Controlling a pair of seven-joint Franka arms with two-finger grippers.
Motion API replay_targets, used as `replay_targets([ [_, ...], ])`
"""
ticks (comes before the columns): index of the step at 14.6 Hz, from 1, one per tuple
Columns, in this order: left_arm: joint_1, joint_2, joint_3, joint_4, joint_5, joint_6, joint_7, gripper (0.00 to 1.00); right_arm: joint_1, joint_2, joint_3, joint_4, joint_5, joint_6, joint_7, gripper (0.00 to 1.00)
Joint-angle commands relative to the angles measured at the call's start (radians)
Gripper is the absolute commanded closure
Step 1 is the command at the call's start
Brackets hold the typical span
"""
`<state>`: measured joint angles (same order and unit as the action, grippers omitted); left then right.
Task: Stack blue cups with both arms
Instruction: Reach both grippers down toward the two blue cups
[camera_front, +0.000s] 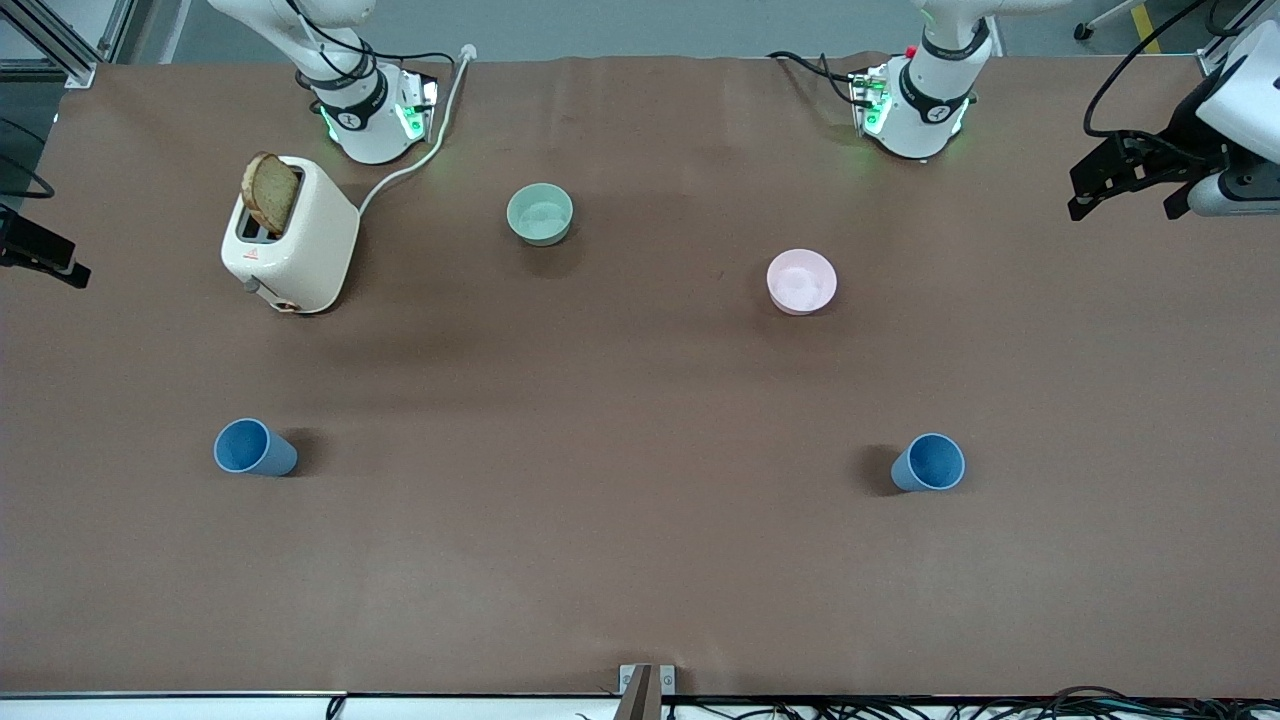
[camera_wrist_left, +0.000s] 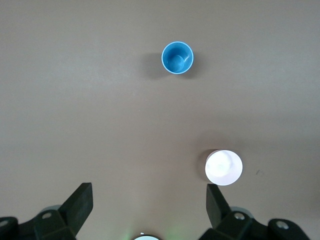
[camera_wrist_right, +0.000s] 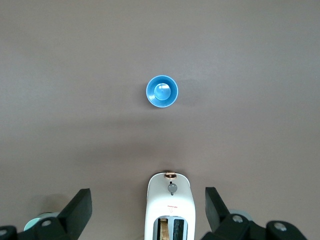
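Two blue cups stand upright and apart on the brown table, both nearer to the front camera than the bowls. One cup (camera_front: 254, 448) is toward the right arm's end and shows in the right wrist view (camera_wrist_right: 162, 91). The other cup (camera_front: 930, 463) is toward the left arm's end and shows in the left wrist view (camera_wrist_left: 177, 57). My left gripper (camera_wrist_left: 148, 189) is open and empty, high over the table near its base; it also shows in the front view (camera_front: 1125, 203). My right gripper (camera_wrist_right: 148, 200) is open and empty, high over the toaster.
A white toaster (camera_front: 290, 245) with a bread slice (camera_front: 270, 192) stands near the right arm's base, its cable running to the table's edge. A pale green bowl (camera_front: 540, 213) and a pink bowl (camera_front: 801, 281) sit between the bases and the cups.
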<state>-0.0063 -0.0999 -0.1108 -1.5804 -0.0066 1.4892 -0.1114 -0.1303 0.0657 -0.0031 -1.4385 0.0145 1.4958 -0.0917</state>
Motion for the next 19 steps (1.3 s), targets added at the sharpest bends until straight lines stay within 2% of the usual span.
replay_targets([
  [1, -0.003, 0.022, 0.003, 0.03, 0.008, -0.018, 0.012, 0.0, -0.002, 0.005, -0.001, 0.012, -0.012, -0.009, -0.013, 0.0],
  [5, 0.003, 0.074, 0.006, 0.04, 0.032, -0.001, 0.018, 0.0, -0.002, 0.005, -0.001, 0.013, -0.011, -0.009, -0.011, 0.0],
  [8, 0.006, 0.201, 0.008, 0.074, 0.062, 0.123, 0.015, 0.0, -0.006, 0.035, -0.001, 0.009, -0.001, 0.024, -0.011, 0.0],
  [11, 0.003, 0.327, 0.011, 0.059, 0.062, 0.244, -0.019, 0.0, -0.009, 0.109, -0.003, -0.006, -0.005, 0.128, -0.023, 0.0],
  [15, 0.003, 0.471, 0.011, 0.017, 0.066, 0.44, -0.056, 0.0, -0.045, 0.288, -0.003, -0.014, -0.001, 0.277, -0.086, 0.0],
  [17, 0.006, 0.555, 0.011, 0.019, 0.094, 0.515, -0.066, 0.0, -0.051, 0.33, -0.003, -0.077, -0.001, 0.381, -0.128, 0.0],
  [19, 0.005, 0.623, 0.01, 0.017, 0.096, 0.571, -0.093, 0.0, -0.042, 0.335, -0.005, -0.185, -0.002, 0.528, -0.129, 0.0],
])
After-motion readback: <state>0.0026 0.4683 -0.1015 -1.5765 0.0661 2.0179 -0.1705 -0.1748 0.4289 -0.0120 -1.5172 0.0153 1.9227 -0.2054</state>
